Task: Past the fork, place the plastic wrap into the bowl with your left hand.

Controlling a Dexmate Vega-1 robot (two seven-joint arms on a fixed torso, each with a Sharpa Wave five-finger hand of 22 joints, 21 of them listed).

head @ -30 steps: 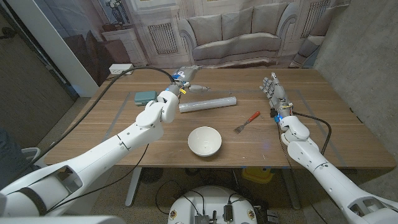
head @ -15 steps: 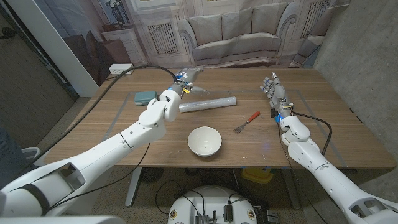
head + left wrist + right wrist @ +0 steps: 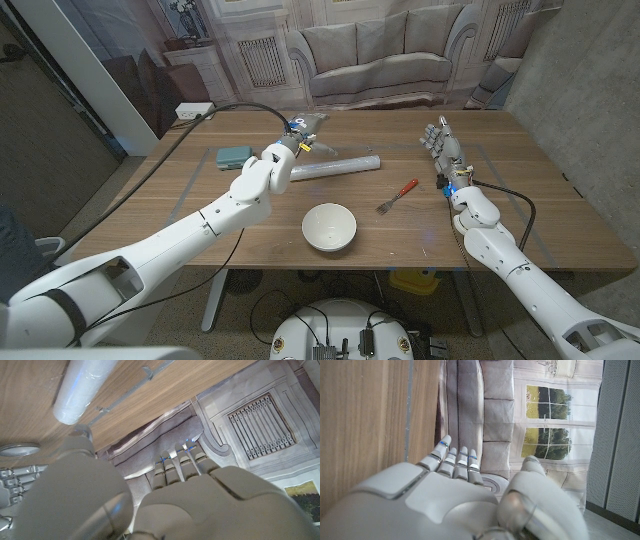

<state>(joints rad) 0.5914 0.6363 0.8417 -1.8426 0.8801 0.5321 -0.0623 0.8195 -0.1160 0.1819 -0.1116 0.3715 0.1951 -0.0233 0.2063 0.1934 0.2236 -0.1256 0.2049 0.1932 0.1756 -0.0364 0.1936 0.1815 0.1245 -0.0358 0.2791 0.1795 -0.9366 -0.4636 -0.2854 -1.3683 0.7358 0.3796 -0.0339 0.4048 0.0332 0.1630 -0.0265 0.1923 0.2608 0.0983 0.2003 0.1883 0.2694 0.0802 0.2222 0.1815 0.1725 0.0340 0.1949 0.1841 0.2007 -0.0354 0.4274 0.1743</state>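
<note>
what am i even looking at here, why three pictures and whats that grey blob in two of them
It is a two-armed robot at a wooden table. The wide picture looks down from its head; the other two come from cameras on its wrists, so each grey blob is the palm of that arm's own hand. On the table lie a roll of plastic wrap, a white bowl, a red-handled fork and a teal block. The left hand hovers behind the roll, holding nothing. The right hand stands open.
</note>
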